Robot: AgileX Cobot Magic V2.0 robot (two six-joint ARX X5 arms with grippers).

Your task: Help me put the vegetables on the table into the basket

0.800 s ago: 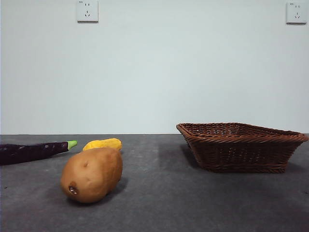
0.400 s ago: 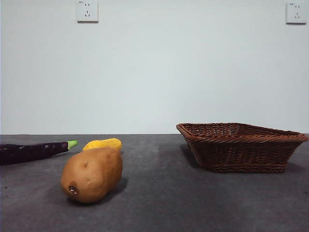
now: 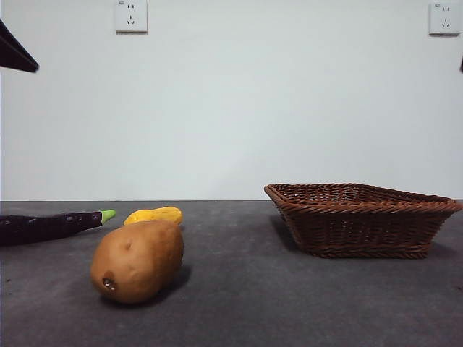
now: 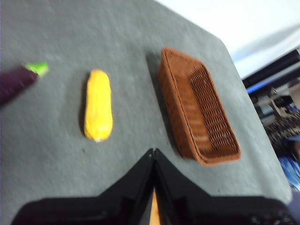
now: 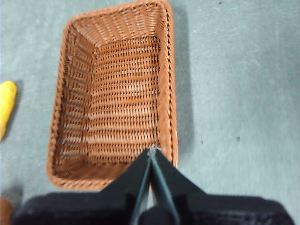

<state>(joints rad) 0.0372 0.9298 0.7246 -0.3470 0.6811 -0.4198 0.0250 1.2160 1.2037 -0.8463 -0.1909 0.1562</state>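
Note:
A large brown potato lies on the dark grey table at the front left. Behind it rest a small yellow-orange vegetable and a dark purple eggplant with a green stem. The empty brown wicker basket stands to the right. My left gripper hangs shut and high over the table, with the yellow vegetable, the eggplant and the basket below it. High above the basket, my right gripper is shut and holds nothing.
Two wall sockets sit on the white wall behind the table. A black arm tip shows at the top left corner of the front view. Clutter lies beyond the table's far corner.
A black arm tip has come into the front view's top left corner, and a dark sliver shows at the right edge. The vegetables and basket have not moved.

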